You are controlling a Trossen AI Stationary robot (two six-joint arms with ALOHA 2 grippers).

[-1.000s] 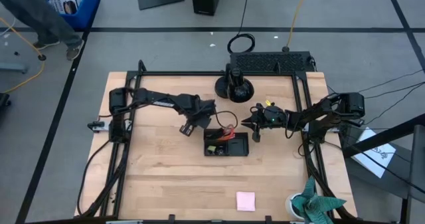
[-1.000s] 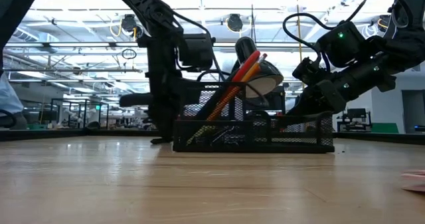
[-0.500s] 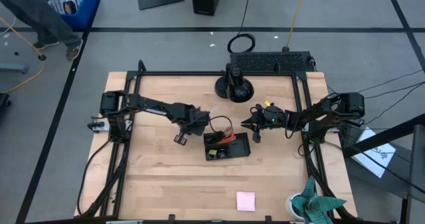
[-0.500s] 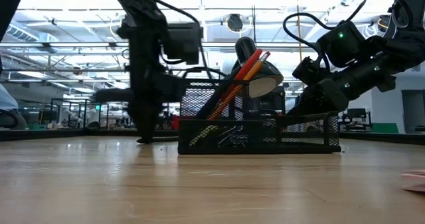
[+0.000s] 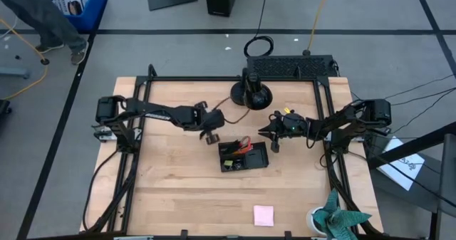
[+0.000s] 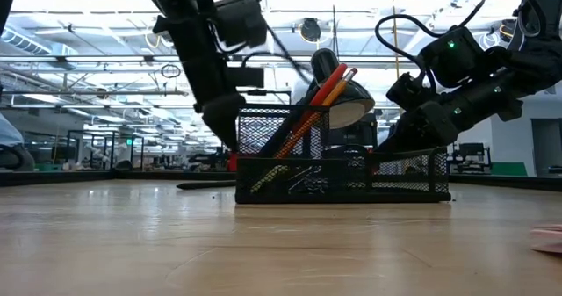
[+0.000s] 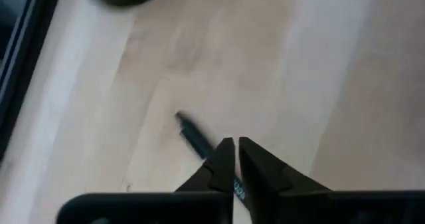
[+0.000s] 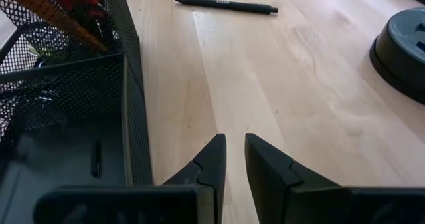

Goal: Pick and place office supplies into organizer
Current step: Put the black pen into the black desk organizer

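The black mesh organizer (image 5: 243, 155) stands mid-table with orange pencils (image 6: 318, 103) and red-handled scissors (image 5: 245, 141) leaning in it. A black pen (image 7: 194, 138) lies flat on the wood just left of the organizer, and the right wrist view shows the pen (image 8: 226, 4) too. My left gripper (image 7: 235, 147) hovers above the pen's middle, pointing steeply down, its fingertips nearly together, holding nothing. My right gripper (image 8: 236, 144) sits low beside the organizer's right end, slightly open around bare wood. A pink sticky-note pad (image 5: 263, 215) lies near the front edge.
A round black dome stand (image 5: 251, 94) sits behind the organizer near the far edge. A green-and-white object (image 5: 335, 220) sits at the front right corner. A black frame (image 5: 135, 147) runs along the table's sides. Bare wood lies left of and in front of the organizer.
My left gripper was down at the table left of the organizer. It has risen clear, shifted toward the far edge and rolled its wrist. The pen stays flat on the wood. The organizer has turned slightly and shifted a little to the right.
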